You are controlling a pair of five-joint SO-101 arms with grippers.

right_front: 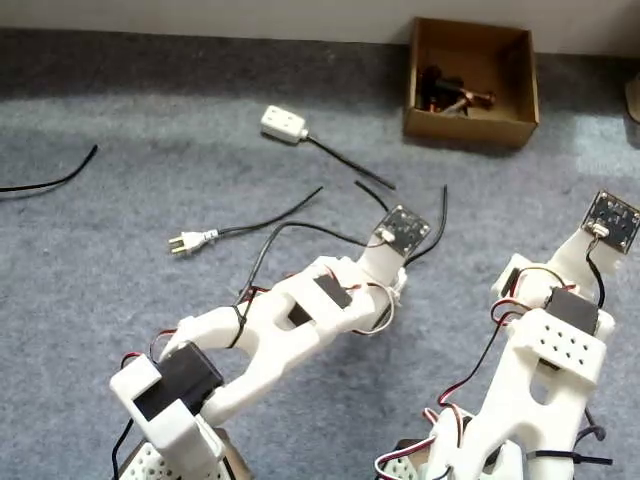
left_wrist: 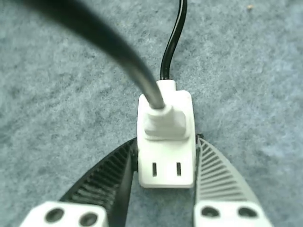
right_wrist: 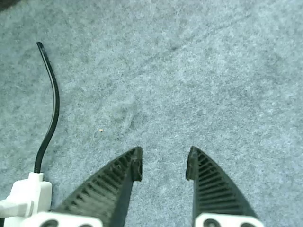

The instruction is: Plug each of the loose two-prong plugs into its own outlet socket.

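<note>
As the left tool [left_wrist: 166, 141] clamps the socket [left_wrist: 166, 168], its arm [right_front: 300, 320] stretches forward

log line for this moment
left gripper: shut on outlet socket with seated plug | right gripper: open, empty | loose plug: unplugged

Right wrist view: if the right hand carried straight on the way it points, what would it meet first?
Probably just the grey carpet: nothing lies ahead of the open right hand. The black cord and white socket block sit off its line.
</note>
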